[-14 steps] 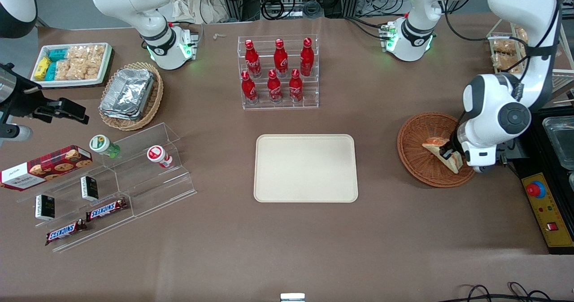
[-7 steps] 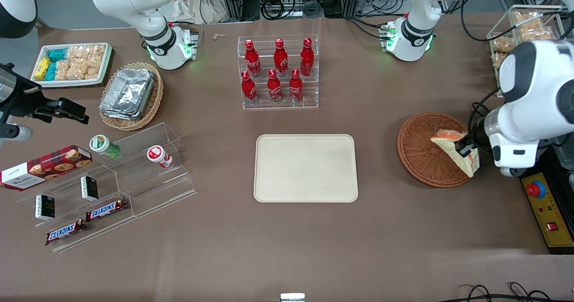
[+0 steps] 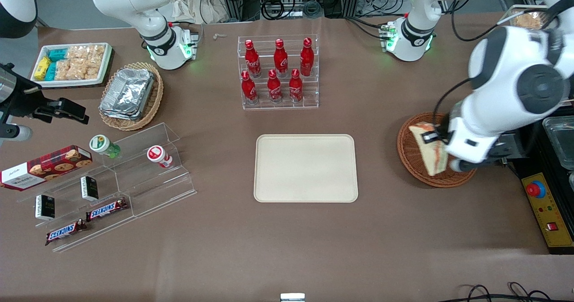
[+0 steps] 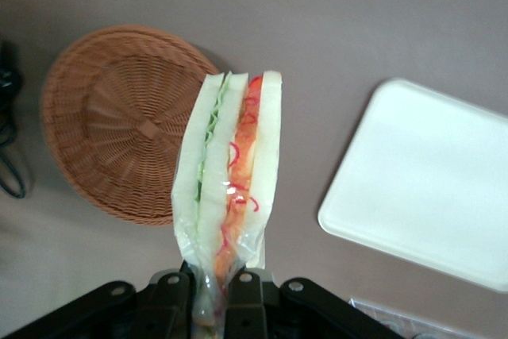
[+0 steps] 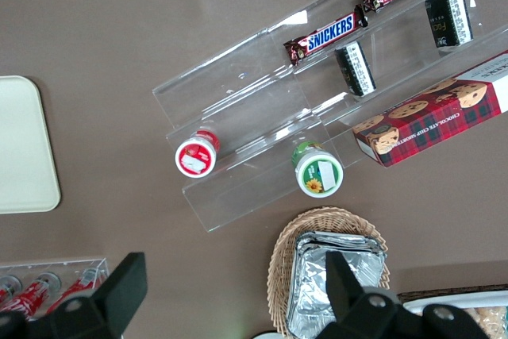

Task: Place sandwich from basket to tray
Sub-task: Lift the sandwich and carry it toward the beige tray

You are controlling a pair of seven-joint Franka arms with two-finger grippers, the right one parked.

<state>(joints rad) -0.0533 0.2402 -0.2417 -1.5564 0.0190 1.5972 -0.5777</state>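
My left gripper [image 3: 434, 137] is shut on the clear-wrapped sandwich [image 3: 429, 151] and holds it in the air above the round reddish-brown wicker basket [image 3: 415, 156], over the part of the basket toward the tray. In the left wrist view the sandwich [image 4: 228, 180] hangs edge-on from the gripper [image 4: 214, 295], showing white bread with red, orange and green filling; the basket [image 4: 119, 129] lies below with nothing in it, and the tray [image 4: 429, 184] is beside it. The cream-beige tray [image 3: 306, 167] lies flat in the middle of the table, bare.
A clear rack of red bottles [image 3: 278, 71] stands farther from the front camera than the tray. Toward the parked arm's end are a tan basket with foil containers [image 3: 130, 95], a white snack tray [image 3: 71, 64] and clear steps with snacks [image 3: 112, 181]. A control box [image 3: 545, 210] sits beside the basket.
My left gripper has lifted the sandwich out of the basket and carried it a little toward the tray. The arm has swung higher and toward the table's middle.
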